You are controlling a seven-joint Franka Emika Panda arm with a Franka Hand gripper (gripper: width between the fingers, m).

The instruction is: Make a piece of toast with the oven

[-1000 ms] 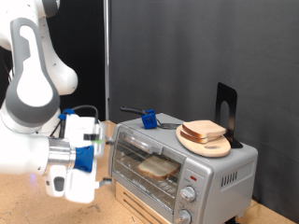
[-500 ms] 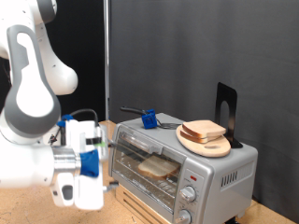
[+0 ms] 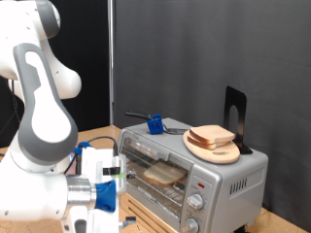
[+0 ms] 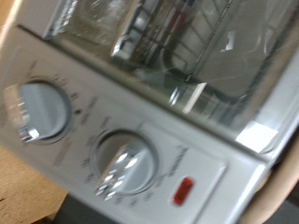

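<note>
The silver oven (image 3: pixel 190 175) stands at the exterior view's centre right. A pale slice of toast (image 3: pixel 163 174) lies on the wire rack behind its glass door, which looks shut. My gripper (image 3: pixel 109 188) is low at the oven's front, on the exterior view's left, and its open fingers show at the right of the white and blue hand. The wrist view shows the oven's control panel close up, with two knobs (image 4: pixel 123 164) and the red light (image 4: pixel 183 190) beside the glass door (image 4: pixel 177 47). No fingers show there.
A round wooden board (image 3: pixel 214 149) with a stack of bread slices (image 3: pixel 212 136) sits on the oven's top. A blue object (image 3: pixel 154 123) and a black stand (image 3: pixel 234 115) are also on top. The oven rests on a wooden table (image 3: pixel 255 221).
The arm has dropped lower and shifted towards the exterior view's right, bringing the hand down in front of the oven. The toast and the stack have not moved.
</note>
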